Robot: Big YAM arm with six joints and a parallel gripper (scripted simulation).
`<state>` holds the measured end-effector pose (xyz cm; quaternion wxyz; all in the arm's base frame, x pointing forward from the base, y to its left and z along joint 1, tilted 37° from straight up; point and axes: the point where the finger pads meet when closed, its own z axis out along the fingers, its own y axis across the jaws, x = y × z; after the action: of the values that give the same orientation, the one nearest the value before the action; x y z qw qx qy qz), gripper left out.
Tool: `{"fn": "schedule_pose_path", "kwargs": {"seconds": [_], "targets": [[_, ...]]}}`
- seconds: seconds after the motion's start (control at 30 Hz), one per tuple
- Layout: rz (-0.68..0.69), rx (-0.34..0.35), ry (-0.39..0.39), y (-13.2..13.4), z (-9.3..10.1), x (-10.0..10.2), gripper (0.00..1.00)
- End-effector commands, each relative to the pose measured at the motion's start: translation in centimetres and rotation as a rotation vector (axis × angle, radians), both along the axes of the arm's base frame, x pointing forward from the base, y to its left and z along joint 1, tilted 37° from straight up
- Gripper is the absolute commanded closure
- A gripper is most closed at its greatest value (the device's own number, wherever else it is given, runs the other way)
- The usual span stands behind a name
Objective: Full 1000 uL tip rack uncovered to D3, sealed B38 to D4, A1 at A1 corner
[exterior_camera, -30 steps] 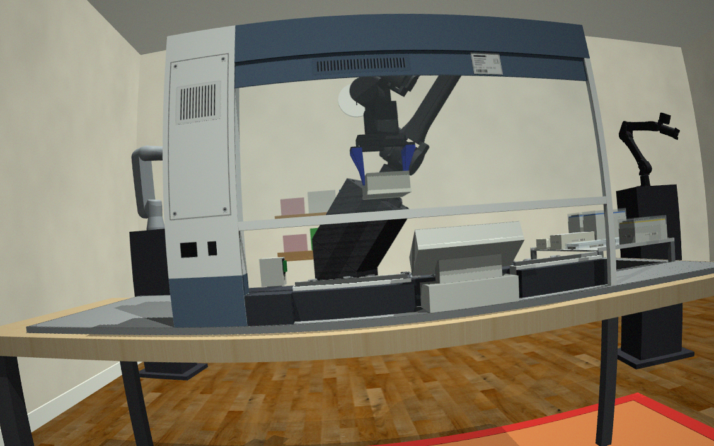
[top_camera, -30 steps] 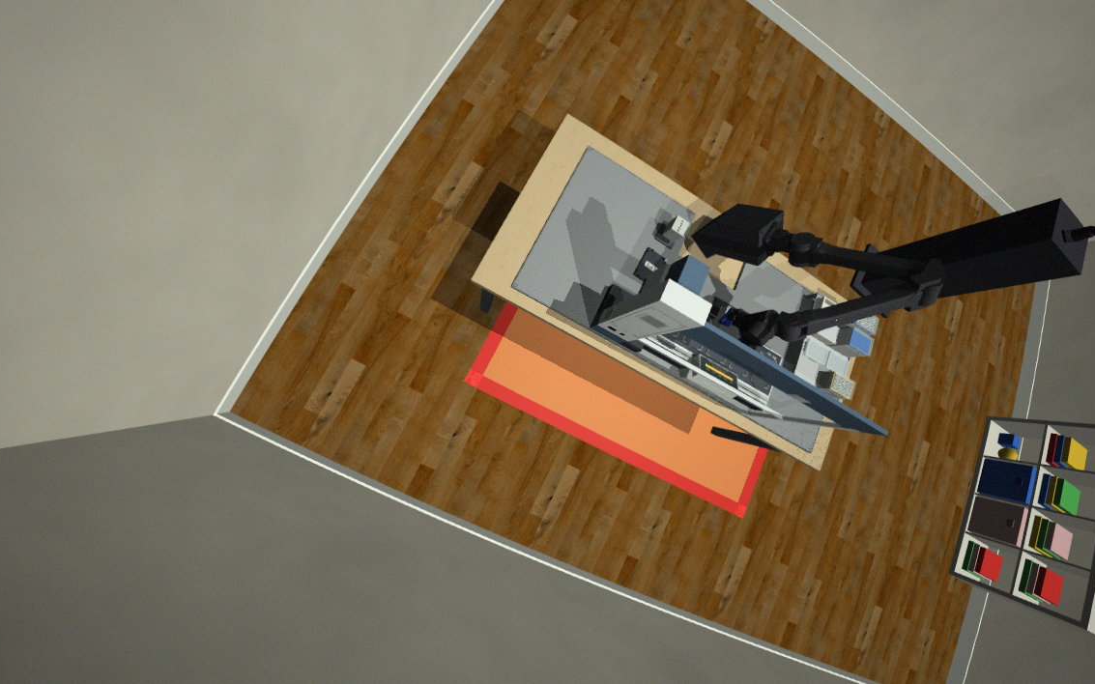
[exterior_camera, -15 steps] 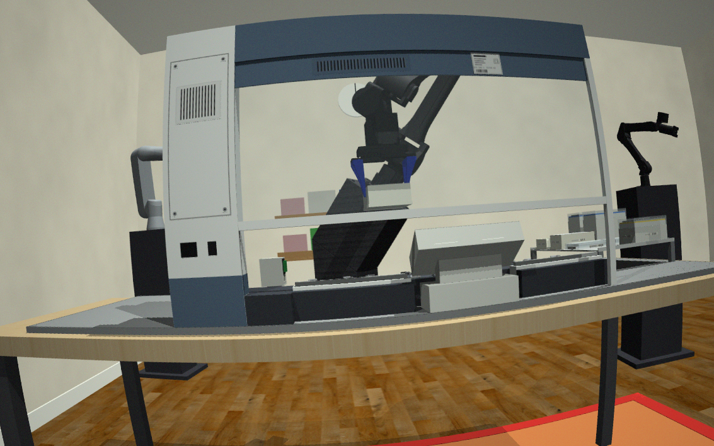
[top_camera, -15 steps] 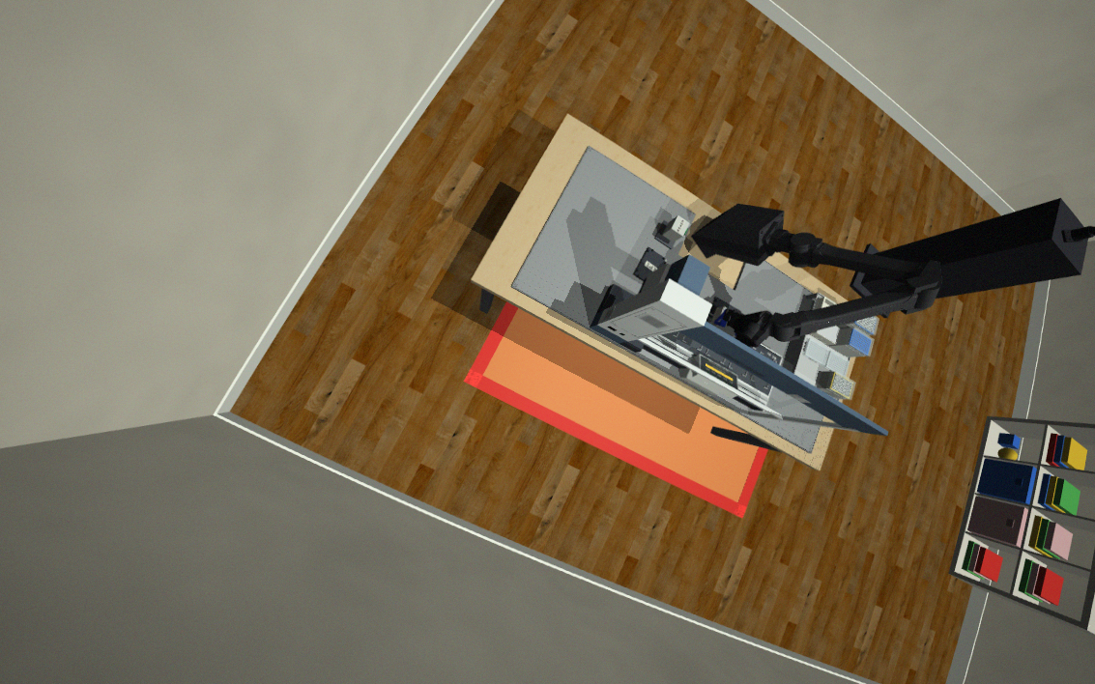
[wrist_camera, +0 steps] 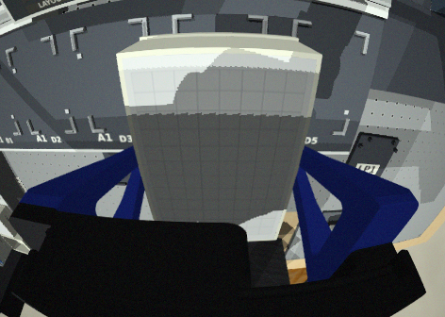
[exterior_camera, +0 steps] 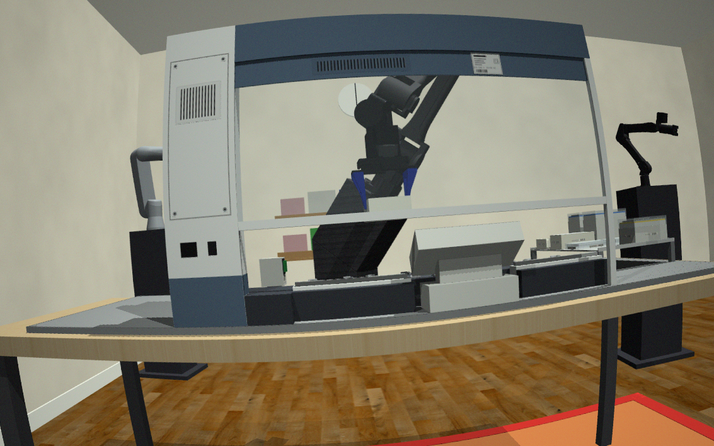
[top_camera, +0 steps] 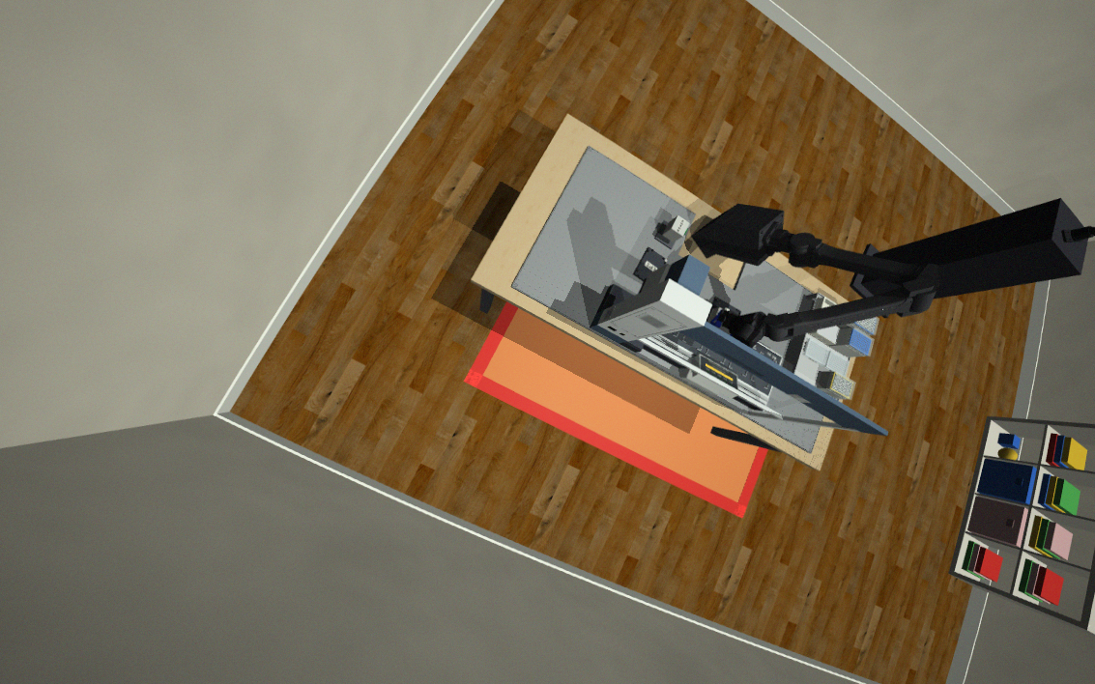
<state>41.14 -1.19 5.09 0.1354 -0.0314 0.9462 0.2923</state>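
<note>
My gripper [exterior_camera: 386,200] [wrist_camera: 219,151] is shut on a pale deep-well block with a gridded, sealed-looking top. The block [exterior_camera: 390,204] [wrist_camera: 212,172] is held level above the deck, a blue finger at each side. Its ID label does not show. In the wrist view it hides most of D4; its far end lies below the D4 rear brackets [wrist_camera: 258,19]. Deck position D3 [wrist_camera: 101,77] shows bare to its left, and the D5 label [wrist_camera: 310,141] shows to its right. Covered tip racks [top_camera: 857,342] [exterior_camera: 642,230] stand on the shelf at the right; their sizes cannot be read.
The instrument's blue top beam [exterior_camera: 409,38] and a pale crossbar [exterior_camera: 293,218] frame the opening. A grey angled housing [exterior_camera: 467,244] stands at the front. The black LP1 pad [wrist_camera: 377,145] lies right of the deck. A white box [exterior_camera: 270,271] with a green side stands at the left.
</note>
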Motion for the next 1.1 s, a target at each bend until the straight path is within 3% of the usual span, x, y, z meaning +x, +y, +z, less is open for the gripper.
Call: {"fn": "schedule_pose_path", "kwargs": {"seconds": [0.0, 0.07, 0.47, 0.57, 0.67, 1.07], "targets": [[-0.009, -0.009, -0.026, 0.2, 0.8, 0.8, 1.0], [-0.008, -0.002, 0.002, 0.5, -0.5, 0.4, 1.0], [-0.008, -0.002, 0.002, 1.6, -2.1, 0.9, 1.0], [-0.009, -0.007, -0.023, 1.6, -1.3, 1.4, 1.0], [-0.008, -0.002, 0.002, 2.0, -2.7, 1.0, 1.0], [-0.008, -0.001, 0.003, 3.1, -4.1, 1.3, 1.0]]}}
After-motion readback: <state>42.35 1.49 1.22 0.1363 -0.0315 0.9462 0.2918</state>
